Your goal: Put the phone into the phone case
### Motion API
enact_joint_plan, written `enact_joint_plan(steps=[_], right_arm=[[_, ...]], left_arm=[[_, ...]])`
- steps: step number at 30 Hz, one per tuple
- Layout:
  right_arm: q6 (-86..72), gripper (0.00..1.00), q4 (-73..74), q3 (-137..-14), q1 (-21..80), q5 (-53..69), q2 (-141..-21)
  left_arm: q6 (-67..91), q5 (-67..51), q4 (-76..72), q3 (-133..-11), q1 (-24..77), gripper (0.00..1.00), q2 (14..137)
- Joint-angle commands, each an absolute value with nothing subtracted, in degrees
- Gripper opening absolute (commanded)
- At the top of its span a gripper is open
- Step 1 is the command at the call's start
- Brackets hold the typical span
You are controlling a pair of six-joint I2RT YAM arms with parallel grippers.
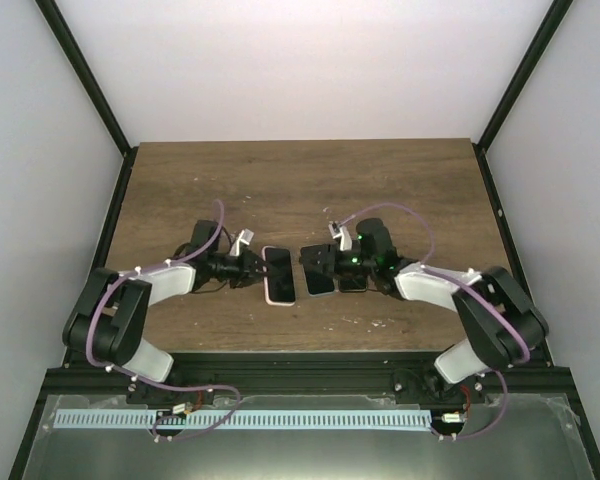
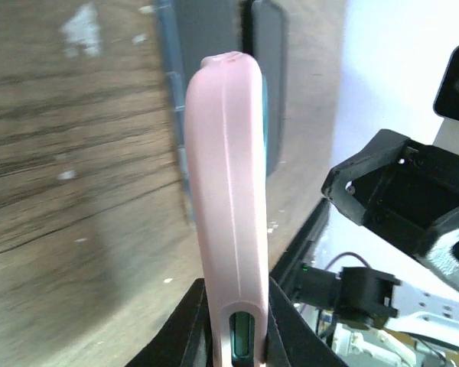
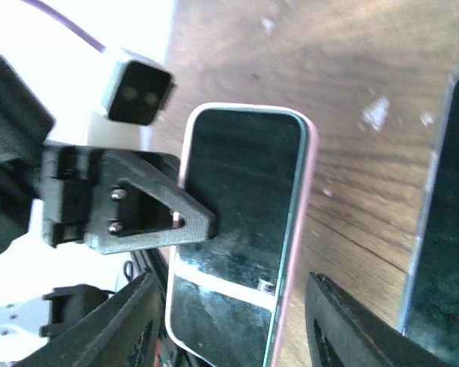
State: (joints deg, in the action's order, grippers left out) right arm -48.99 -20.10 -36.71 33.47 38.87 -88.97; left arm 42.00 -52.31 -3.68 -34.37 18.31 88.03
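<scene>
At the bottom edge of the left wrist view, the left gripper (image 2: 239, 317) is clamped on the pink phone case (image 2: 228, 168). It has one finger on each broad face, and the case is seen edge-on, running up the frame. The phone (image 3: 241, 191) sits inside that case with its dark screen showing. From above, its long axis runs up and down mid-frame, the top end leaning slightly left, screen upward. The right gripper (image 3: 233, 321) has its jaws spread wide. A dark slab (image 1: 318, 270) lies on the table (image 1: 280, 180) just right of the phone.
</scene>
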Motion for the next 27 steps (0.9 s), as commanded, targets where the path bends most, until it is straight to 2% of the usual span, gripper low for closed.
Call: enact_joint_plan(steps=[1, 6, 9, 11, 14, 17, 23, 27], right_arm=[[-48.0, 0.59, -20.7, -34.7, 32.5, 41.2, -81.0], [-52.2, 0.75, -25.8, -29.9, 32.5, 45.4, -73.2], [-55.3, 0.91, -29.9, -28.3, 32.6, 47.0, -68.9], [-58.3, 0.92, -33.3, -27.6, 32.6, 48.3, -67.9], [-63.7, 0.89, -41.5, -26.6, 32.6, 51.4, -68.8], [-68.5, 0.80, -49.4, -26.3, 33.0, 54.3, -70.6], [-69.1, 0.55, -51.7, -26.8, 33.4, 54.6, -69.7], [-69.9, 0.52, -52.2, -26.9, 33.5, 55.1, -69.5]], left_arm=[[47.8, -60.5, -14.4, -35.0, 18.5, 0.10, 82.9], [55.0, -62.9, -19.6, -36.3, 18.5, 0.11, 78.2], [59.0, -64.0, -23.7, -36.9, 18.6, 0.12, 75.2], [61.2, -64.7, -25.2, -37.6, 18.8, 0.13, 73.7], [64.3, -65.8, -27.7, -38.5, 19.3, 0.14, 72.1], [67.6, -66.5, -31.9, -38.8, 19.7, 0.14, 71.1], [70.8, -66.8, -35.5, -38.1, 19.9, 0.15, 70.4], [77.7, -66.9, -45.6, -35.7, 20.1, 0.16, 71.7]])
